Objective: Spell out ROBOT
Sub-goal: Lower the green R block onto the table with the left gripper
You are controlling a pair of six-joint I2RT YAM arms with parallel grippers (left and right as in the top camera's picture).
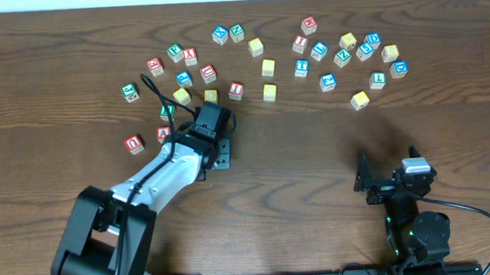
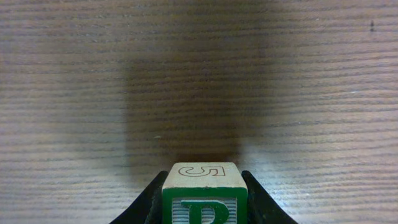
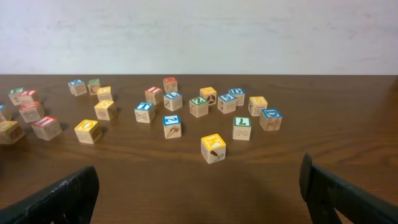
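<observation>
Jaws first: the left jaws are clamped on a green block, with a black finger pressed against each side. Its top face has an outlined 5. The front face shows a green letter that's cut off at the picture edge, could be R, B or P, can't tell. Can't tell either whether it's sitting on the bench or just above it. Ahead of it there's only bare wood with a dark shadow.

From overhead the block is hidden under the tip of the left arm, which reaches diagonally from the near left corner. The other blocks are scattered just past that arm's tip and off to its right along the far side, with red, blue, green and yellow tops. A few sit just left of the tip, like a red one.

The right jaws are spread wide with nothing between them, fingers at the lower corners of the wrist view. They sit well to the right of the left arm, by the near edge.
</observation>
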